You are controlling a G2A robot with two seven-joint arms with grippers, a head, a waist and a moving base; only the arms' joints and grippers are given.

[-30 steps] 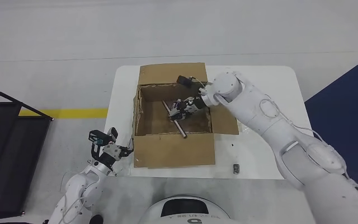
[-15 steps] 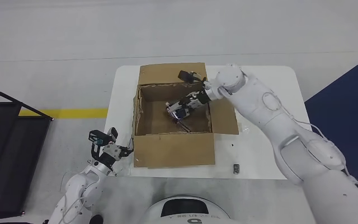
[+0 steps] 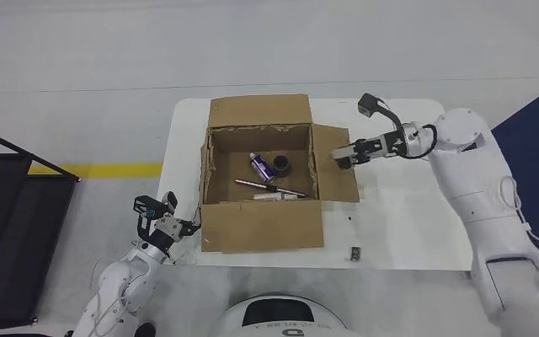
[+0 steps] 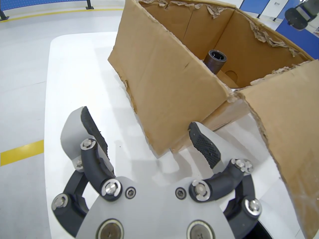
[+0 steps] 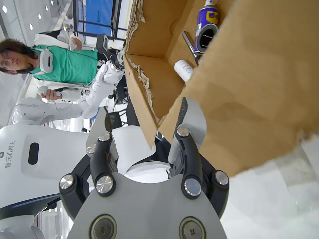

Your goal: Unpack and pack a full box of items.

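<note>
Cardboard box (image 3: 263, 226) is open at the middle of the white table (image 3: 396, 219), flaps folded out, edges torn. On its floor: a blue spray can (image 3: 259, 166) lying down with a dark cylinder (image 3: 281, 164) just to its right, both toward the far side. A metal rod (image 3: 268, 186) lies slantwise nearer, and a white bottle (image 3: 268, 198) sits by the near wall, close to the rod; can't tell if they touch. Right gripper (image 3: 341, 157) is over the box's right flap, outside the cavity, jaws apart and empty. In the right wrist view the flap is behind one finger. Left gripper (image 4: 138, 118) hangs at the table's near-left corner, pointed at the box's near-left corner, close to it but not touching, jaws wide apart with nothing between them. A small dark item (image 3: 355, 253) lies on the table near its near edge, right of the box and apart from it.
</note>
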